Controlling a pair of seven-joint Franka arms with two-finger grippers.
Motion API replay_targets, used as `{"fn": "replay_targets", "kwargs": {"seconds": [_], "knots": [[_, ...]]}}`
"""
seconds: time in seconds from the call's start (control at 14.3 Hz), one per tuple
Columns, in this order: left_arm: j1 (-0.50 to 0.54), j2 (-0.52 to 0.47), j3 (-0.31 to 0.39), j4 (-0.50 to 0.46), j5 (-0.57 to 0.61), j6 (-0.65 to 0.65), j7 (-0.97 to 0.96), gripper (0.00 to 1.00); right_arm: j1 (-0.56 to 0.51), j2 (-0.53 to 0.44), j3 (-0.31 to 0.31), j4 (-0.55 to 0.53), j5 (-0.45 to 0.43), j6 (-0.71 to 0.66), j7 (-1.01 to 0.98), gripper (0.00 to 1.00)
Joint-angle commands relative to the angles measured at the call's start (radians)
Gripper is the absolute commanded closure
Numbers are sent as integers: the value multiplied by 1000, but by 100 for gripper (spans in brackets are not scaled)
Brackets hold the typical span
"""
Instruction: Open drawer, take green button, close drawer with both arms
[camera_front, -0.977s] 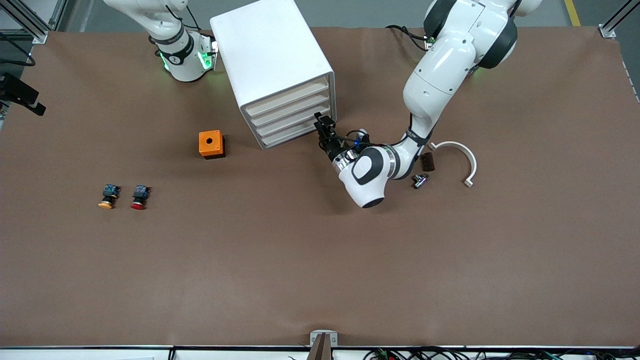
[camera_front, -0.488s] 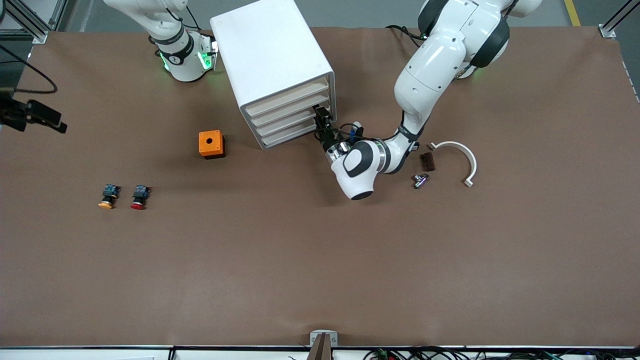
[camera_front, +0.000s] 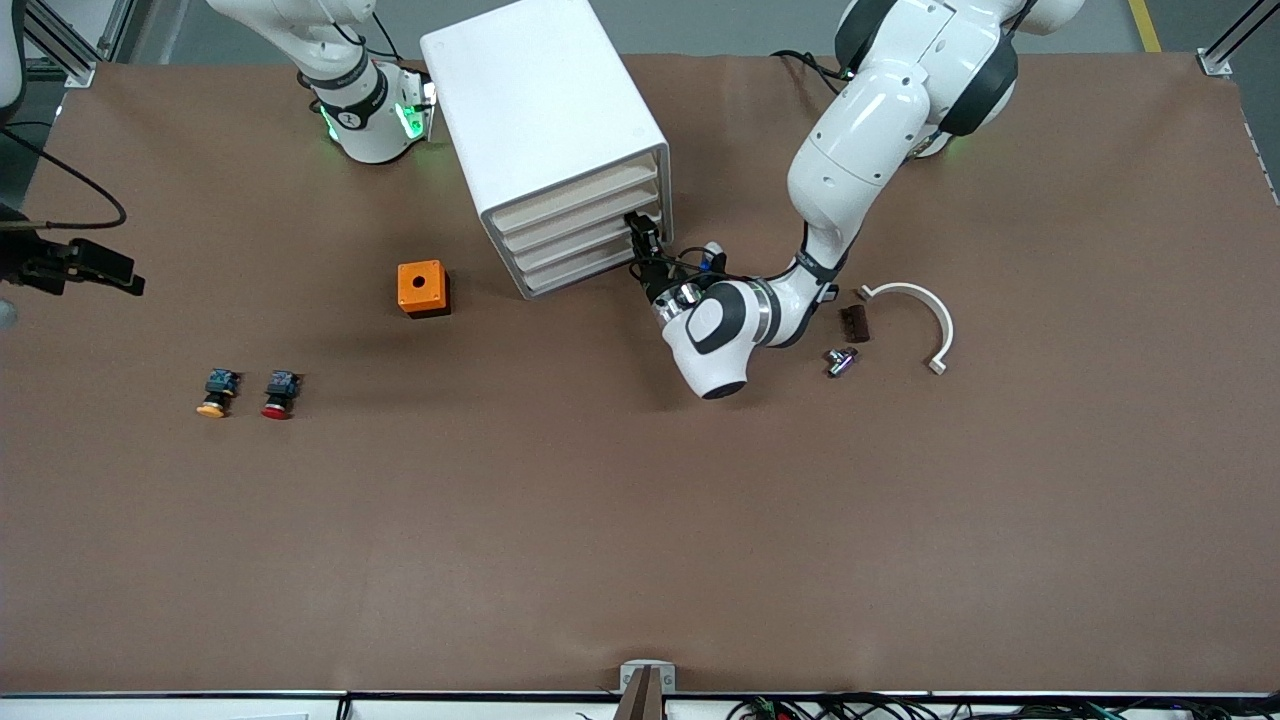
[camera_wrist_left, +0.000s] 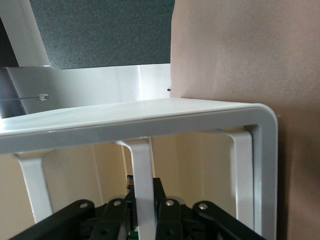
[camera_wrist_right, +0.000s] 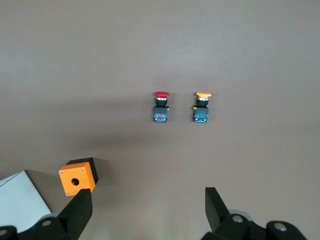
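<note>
R gripper (camera_wrist_right: 145, 210) hangs wide apart, empty, moving down above the table's right-arm end over yellow button (camera_front: 212, 393) & red button (camera_front: 278, 393). Orange box (camera_front: 422, 288) sits beside drawer cabinet (camera_front: 545, 130). L gripper (camera_front: 643, 247) is pinched tight on a drawer handle (camera_wrist_left: 141, 192). Step: opening. Next: straight pull outward. Green button not visible, presumably inside.

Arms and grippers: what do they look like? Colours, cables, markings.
Both are glossy white jointed arms with black joint rings. The right arm carries a black band with a round white mark and glowing green lights at its lower links. The left arm has large black joint covers and black cables looped near its wrist. The left gripper and the right gripper are black, with two fingers each.
</note>
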Motion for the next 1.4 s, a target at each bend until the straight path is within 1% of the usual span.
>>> {"fn": "replay_targets", "kwargs": {"seconds": [0.0,0.28,0.42,0.49,0.84,0.98,1.12,1.19,1.33], "knots": [[23,-4,4,8,-21,-17,7,96,3,24,4,32,-64,-14,-15,0],[90,-7,10,13,-19,-17,7,94,-2,24,6,32,-55,-20,13,0],[127,-7,11,14,-15,-17,7,94,8,26,9,34,-42,-34,84,0],[142,-7,13,14,-15,-17,5,93,18,24,12,37,-20,-39,156,0],[205,-10,13,25,-16,-16,5,93,152,21,12,41,-8,-74,442,0],[222,-10,14,28,-16,-14,10,92,224,21,12,43,-3,-88,546,0],[236,-10,20,31,-16,-13,15,90,267,23,12,38,84,-74,667,0],[242,-9,20,34,-16,-11,15,89,299,23,12,37,98,-62,721,0],[251,-9,20,36,-16,-10,15,87,391,27,12,32,98,-21,863,0]]}}
